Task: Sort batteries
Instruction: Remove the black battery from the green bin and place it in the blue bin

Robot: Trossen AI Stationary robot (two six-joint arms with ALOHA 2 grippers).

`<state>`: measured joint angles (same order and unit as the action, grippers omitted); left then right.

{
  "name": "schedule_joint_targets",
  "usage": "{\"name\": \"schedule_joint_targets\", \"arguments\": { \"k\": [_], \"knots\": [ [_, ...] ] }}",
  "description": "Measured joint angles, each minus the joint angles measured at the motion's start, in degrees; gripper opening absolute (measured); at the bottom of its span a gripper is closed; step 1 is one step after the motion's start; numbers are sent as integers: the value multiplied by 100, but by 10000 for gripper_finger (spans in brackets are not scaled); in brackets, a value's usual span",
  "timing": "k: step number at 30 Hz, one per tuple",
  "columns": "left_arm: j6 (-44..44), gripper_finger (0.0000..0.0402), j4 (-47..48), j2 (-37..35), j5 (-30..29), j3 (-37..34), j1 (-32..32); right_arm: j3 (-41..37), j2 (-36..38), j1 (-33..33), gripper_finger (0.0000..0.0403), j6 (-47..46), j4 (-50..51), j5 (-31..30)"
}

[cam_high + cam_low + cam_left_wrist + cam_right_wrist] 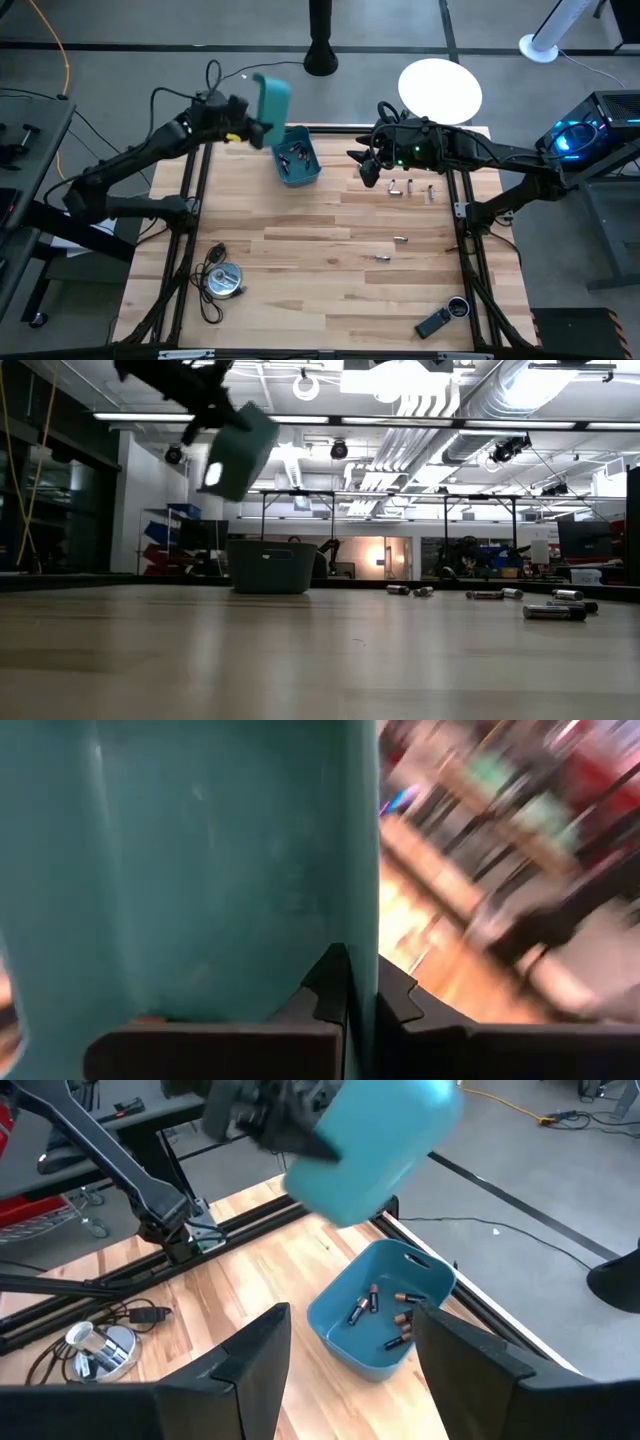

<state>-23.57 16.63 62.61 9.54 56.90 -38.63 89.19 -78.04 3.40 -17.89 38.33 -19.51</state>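
While my left gripper (pixel 262 128) clamps the wall of a raised teal bin (pixel 271 102) above the second bin (pixel 298 160) holding batteries (pixel 385 1315), I should steady it before tipping, as my right gripper (pixel 368 172) hovers open near loose batteries (pixel 410 189).

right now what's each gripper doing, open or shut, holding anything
left gripper: shut on the rim of a teal bin, lifted off the table.
right gripper: open, empty, above the table near the loose batteries.
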Motion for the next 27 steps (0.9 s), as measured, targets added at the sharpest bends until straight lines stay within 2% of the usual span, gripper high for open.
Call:
{"name": "schedule_joint_targets", "arguments": {
  "k": [7,13,17,20,27],
  "knots": [
    [-961,0,-2863,1037,492,0,265,0,28,-4,204,-2,0,0],
    [-1290,0,-4341,1932,502,-2,729,0,178,-4,204,-2,0,-2],
    [-1530,0,-5221,2192,377,-93,942,0,286,-4,204,-4,-3,-5],
    [-1813,0,-6042,2192,100,-489,1021,0,350,-4,204,-7,-4,-6],
    [-2730,0,-8037,2116,-750,-2079,968,0,378,-4,204,-28,-29,-9]
  ]
}}
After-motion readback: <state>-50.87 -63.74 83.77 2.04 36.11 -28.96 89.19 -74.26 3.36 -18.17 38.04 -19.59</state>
